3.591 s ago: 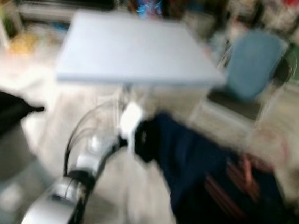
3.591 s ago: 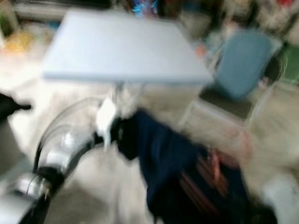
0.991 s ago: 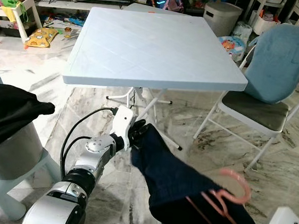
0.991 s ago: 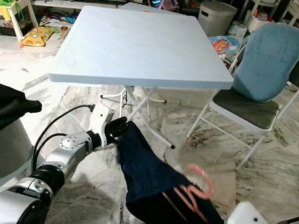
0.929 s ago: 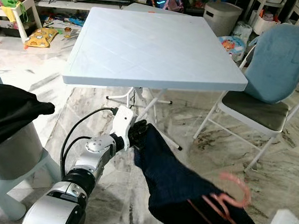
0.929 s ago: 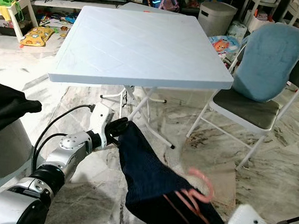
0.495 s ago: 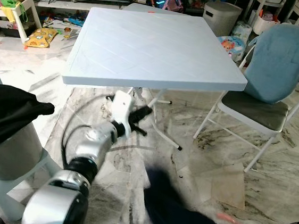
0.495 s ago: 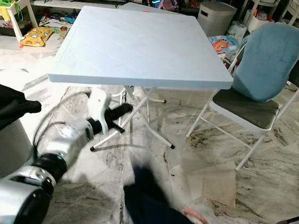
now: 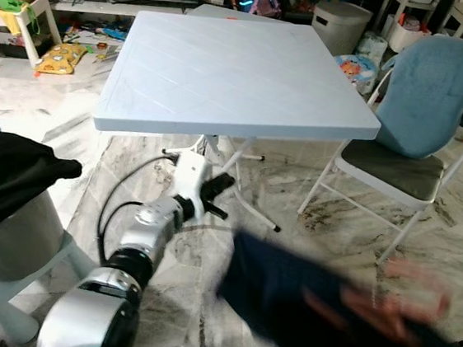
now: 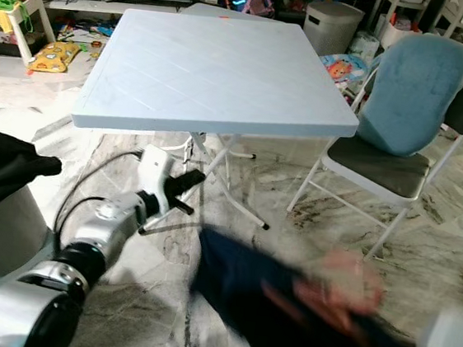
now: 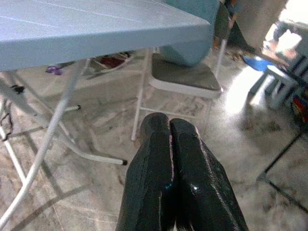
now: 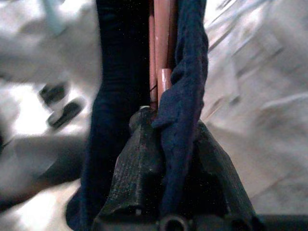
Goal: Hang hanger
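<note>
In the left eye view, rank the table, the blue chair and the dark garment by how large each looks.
1. Table, clearly the largest.
2 and 3. Dark garment and blue chair look alike in spread; the garment is motion-blurred, cut off by the frame and nearer the camera, so no ranking between them.

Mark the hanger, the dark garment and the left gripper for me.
hanger (image 12: 160, 43), right wrist view, on its pink bars above the fingers.
dark garment (image 9: 274, 282), left eye view, on its blurred navy cloth.
left gripper (image 11: 169, 126), left wrist view, at the closed fingertips.
</note>
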Motion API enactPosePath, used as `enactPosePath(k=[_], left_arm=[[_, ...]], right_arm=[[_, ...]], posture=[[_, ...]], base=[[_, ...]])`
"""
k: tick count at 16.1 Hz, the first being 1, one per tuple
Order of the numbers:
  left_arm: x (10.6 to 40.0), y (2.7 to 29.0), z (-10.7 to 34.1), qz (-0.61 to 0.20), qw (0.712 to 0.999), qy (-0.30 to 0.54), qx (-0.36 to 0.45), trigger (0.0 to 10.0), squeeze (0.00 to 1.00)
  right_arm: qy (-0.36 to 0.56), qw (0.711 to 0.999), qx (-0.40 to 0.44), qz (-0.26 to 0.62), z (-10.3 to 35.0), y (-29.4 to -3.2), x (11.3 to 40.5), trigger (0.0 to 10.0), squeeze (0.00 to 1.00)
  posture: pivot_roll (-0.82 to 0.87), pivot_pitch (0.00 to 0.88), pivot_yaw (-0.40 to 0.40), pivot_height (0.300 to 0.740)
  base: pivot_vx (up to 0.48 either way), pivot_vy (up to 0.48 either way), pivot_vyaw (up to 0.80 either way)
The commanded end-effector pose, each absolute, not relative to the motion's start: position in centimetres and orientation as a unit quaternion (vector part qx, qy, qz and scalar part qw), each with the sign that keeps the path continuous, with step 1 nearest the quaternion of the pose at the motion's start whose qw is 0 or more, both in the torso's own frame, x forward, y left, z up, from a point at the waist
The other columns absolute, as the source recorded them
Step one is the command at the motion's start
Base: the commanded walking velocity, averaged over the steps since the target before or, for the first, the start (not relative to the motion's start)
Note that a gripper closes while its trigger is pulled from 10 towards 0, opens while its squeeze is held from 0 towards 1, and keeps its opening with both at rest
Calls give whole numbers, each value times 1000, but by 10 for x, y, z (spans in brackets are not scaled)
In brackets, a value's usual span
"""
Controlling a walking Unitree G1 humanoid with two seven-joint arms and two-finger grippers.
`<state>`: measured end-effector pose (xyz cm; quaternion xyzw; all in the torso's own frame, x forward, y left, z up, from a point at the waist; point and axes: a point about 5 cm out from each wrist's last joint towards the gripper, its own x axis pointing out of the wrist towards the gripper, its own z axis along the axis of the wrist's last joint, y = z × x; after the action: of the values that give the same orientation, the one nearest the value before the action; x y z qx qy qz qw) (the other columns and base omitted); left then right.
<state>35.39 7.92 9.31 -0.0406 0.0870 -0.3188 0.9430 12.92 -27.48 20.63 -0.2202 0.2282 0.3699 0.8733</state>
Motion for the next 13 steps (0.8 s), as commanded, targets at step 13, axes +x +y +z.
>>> enactPosePath(k=[13], left_arm=[[333,41,100,-416,908,-10,43,10000,0]], right_arm=[[174,964,-98,178,136,-190,218,0,0]], posture=[[-74,0,-19,740]], base=[[0,0,0]])
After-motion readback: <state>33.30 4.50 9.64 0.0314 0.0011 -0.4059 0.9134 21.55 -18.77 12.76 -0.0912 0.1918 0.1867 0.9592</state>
